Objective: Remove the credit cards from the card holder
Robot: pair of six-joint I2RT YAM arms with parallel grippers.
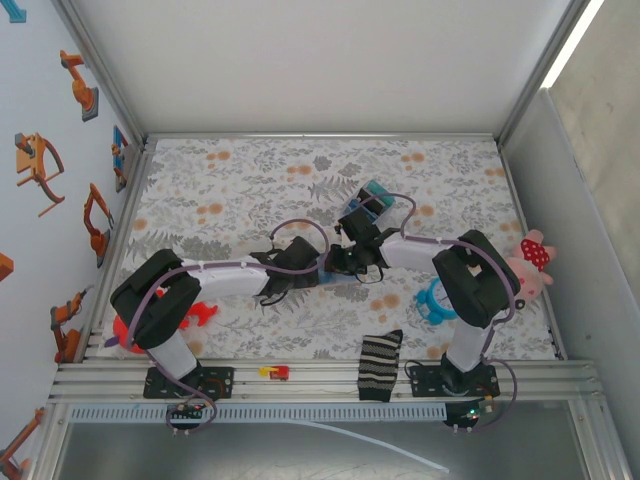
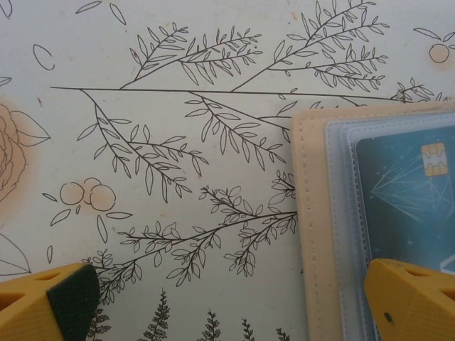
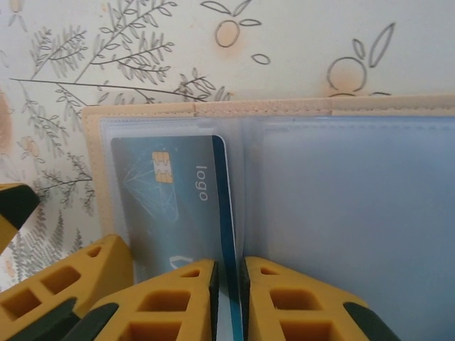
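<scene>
Right gripper: narrowed to a slit, with the long right edge of the credit card caught between the fingertips.
Left gripper: spread wide; one finger is held over the bare table, the other over the panel that carries the card. Contact cannot be told.
Credit card: dark blue with a gold chip, seated in the left clear sleeve. Its long axis runs away from the right gripper, chip end pointed at the stitched tan edge.
Card holder: laid open and flat, inner side up, two panels side by side. Its long axis is set crosswise to the right gripper, with the fold in line with the slit.
Place: near the middle of the table, beneath both grippers.
</scene>
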